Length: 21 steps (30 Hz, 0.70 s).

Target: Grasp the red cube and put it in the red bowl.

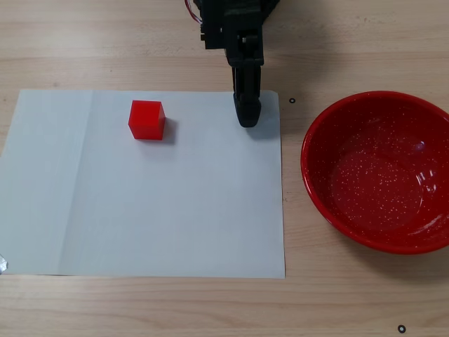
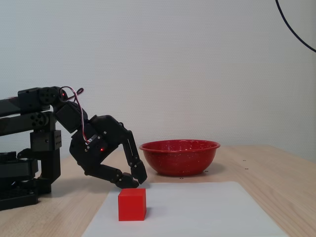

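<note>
The red cube [image 1: 146,119] rests on a white paper sheet [image 1: 154,203], in its upper left part in the fixed view from above; the side fixed view shows the red cube [image 2: 132,204] near the sheet's front. The black gripper [image 1: 247,121] is shut with nothing in it, its tips low over the sheet's top edge, well to the right of the cube. From the side, the gripper [image 2: 137,182] hangs just behind the cube, apart from it. The red bowl [image 1: 382,172] with white speckles sits on the wood right of the sheet, and the side view has the red bowl [image 2: 179,156] farther back.
The arm's base [image 2: 29,148] stands at the left in the side view. The sheet lies on a wooden table [image 1: 84,42]. A black cable [image 2: 296,29] hangs at the upper right by the wall.
</note>
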Available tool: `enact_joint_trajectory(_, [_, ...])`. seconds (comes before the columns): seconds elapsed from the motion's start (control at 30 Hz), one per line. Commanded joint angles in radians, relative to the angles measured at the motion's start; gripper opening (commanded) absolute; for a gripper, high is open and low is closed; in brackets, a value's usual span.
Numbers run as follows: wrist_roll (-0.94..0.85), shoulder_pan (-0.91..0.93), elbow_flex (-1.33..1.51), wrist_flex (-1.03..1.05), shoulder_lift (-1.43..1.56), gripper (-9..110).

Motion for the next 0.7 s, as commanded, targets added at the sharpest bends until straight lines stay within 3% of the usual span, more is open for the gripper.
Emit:
enact_joint_trajectory(0.0, [0.023, -0.017, -0.115, 0.014, -0.051, 0])
enact_joint_trajectory(0.67, [0.123, -0.161, -0.669, 0.337, -0.463, 1])
